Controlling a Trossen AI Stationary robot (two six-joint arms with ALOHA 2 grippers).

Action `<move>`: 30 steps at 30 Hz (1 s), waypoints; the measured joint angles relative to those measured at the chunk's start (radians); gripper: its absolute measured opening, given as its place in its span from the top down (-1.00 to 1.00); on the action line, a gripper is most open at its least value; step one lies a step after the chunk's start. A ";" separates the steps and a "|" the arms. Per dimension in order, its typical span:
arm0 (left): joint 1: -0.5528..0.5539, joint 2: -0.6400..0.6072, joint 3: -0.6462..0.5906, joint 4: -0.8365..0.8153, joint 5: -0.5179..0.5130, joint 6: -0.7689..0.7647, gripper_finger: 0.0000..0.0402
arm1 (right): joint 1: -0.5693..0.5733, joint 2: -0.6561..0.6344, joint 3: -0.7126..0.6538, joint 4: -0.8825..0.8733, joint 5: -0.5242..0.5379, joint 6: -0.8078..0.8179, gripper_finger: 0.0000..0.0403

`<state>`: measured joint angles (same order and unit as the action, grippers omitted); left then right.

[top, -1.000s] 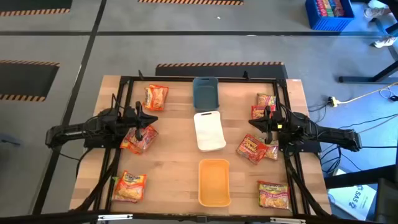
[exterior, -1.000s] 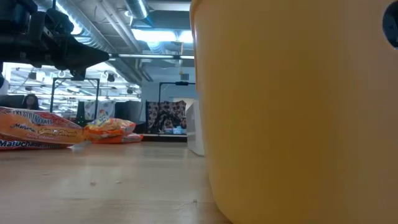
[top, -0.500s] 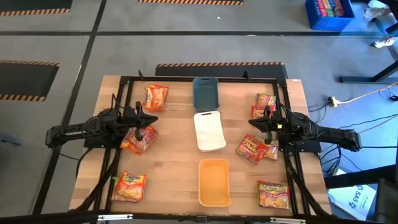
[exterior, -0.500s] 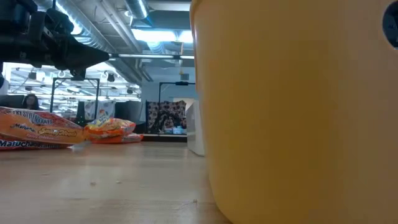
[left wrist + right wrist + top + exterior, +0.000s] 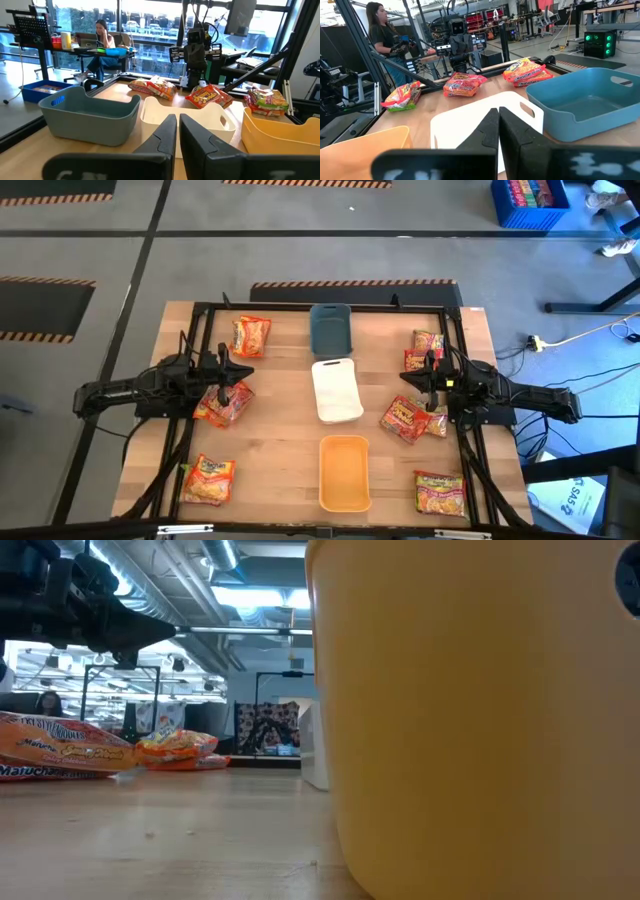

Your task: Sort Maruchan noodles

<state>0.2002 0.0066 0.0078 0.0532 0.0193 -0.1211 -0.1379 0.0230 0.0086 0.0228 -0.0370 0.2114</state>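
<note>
While both arms wait raised at the side edges of the wooden surface (image 5: 280,450), the left gripper (image 5: 243,369) and right gripper (image 5: 408,377) have their fingers closed on nothing. The Maruchan noodles (image 5: 222,405) lie scattered along both side edges, flanking three empty trays (image 5: 336,390) down the middle. The packets look light, crinkly and likely slippery, with brittle contents; pinching a flat sealed border seems safest.

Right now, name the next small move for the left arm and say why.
Probably open the left gripper and lower it toward the red packet lying beside and just below it. All three trays, including the white tray, look empty, both grippers are shut and hold nothing, and no packet is sorted yet.
</note>
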 joint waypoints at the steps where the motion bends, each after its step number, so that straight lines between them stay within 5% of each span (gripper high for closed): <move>1: 0.000 0.000 0.000 0.000 0.000 0.000 0.92 | 0.000 0.000 0.000 0.000 0.000 0.000 1.00; 21: 0.000 0.000 0.000 0.014 -0.017 0.000 0.92 | 0.000 0.000 0.000 0.000 0.000 0.000 1.00; 30: 0.000 0.000 0.000 0.189 -0.018 -0.070 0.92 | 0.000 0.000 -0.001 0.022 0.000 0.003 1.00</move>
<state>0.2002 0.0067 0.0074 0.2421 0.0017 -0.1916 -0.1379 0.0231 0.0078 0.0451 -0.0372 0.2145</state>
